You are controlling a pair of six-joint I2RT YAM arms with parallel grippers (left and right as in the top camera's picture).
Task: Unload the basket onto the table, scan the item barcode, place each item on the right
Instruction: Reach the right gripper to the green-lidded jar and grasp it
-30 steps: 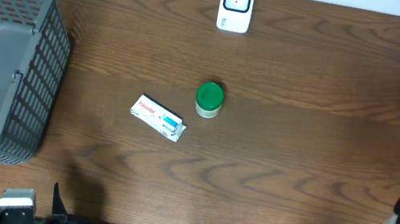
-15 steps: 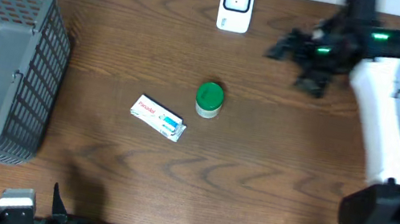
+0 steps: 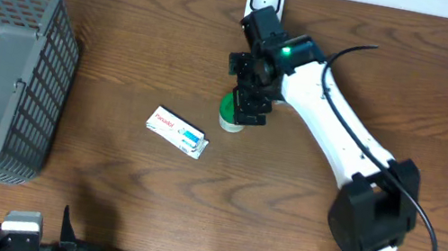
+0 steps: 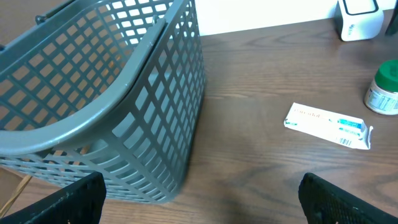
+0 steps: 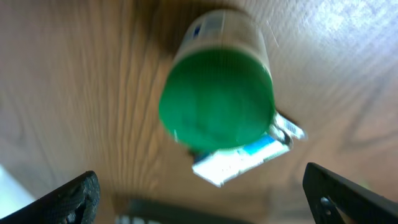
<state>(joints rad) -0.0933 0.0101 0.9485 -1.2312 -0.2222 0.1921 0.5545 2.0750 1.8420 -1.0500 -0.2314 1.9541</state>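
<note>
Near edge, left gripper point(image 3: 24, 218) is seen wide open, empty. Mid-table, the green-lidded jar point(image 5: 216, 106) is hovered over by the right gripper point(image 3: 248, 82), also spread wide, nothing held. Jar could get tipped by an off-centre descent, short of the scanner point(image 4: 359, 18) beyond.

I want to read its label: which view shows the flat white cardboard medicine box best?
Left wrist: the flat white cardboard box lies whole, unobstructed. Overhead shows it small; right wrist, blurred and partly behind the green-lidded jar.
</note>
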